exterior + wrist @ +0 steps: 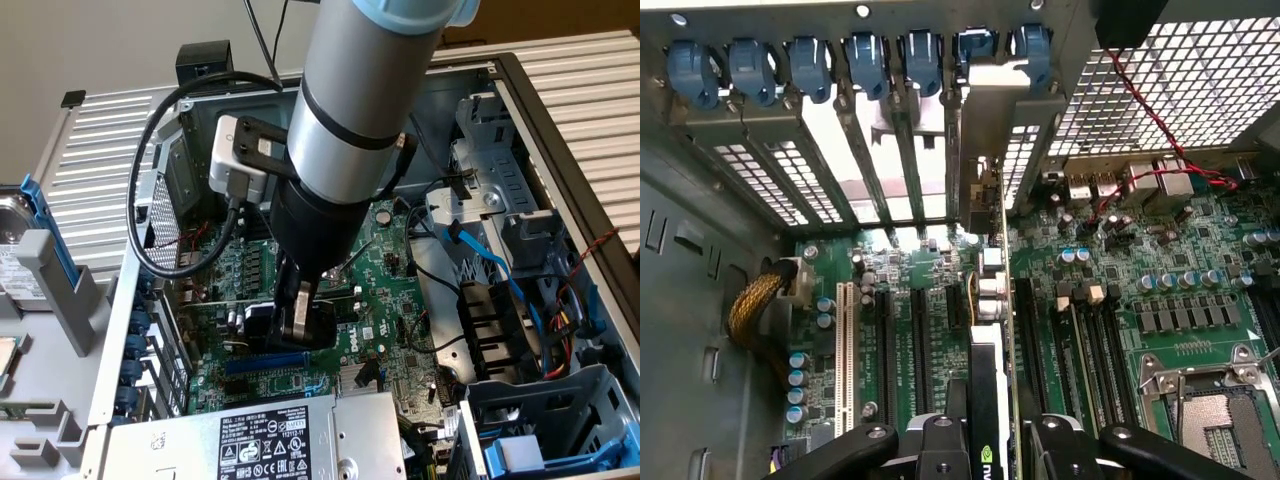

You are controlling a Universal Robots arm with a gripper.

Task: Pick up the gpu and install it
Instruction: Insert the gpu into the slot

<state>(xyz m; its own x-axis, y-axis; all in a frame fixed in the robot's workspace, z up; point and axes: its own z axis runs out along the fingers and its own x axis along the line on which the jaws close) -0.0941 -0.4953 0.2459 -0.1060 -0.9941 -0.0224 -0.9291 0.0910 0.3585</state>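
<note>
Claw: the gripper (pixel 300 318) is narrowed onto the gpu (pixel 322 325), one of its fingers (pixel 943 445) on each flat face, likely to keep the card's bottom edge free.
Card: it stands on edge, low over the motherboard (pixel 400 290) among the expansion slots. Seated or not, I can't tell.
Alignment: the bracket end points at the rear slot openings (pixel 890 160) (ports would face out the back).
Case (pixel 115 330): it lies open, side up, giving the arm a straight reach down.

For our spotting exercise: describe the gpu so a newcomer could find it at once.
Start at the open computer case and its green motherboard. Over the expansion slots, the gripper is shut on the gpu: a short card held on edge, marked out by its black cooler block.
</note>
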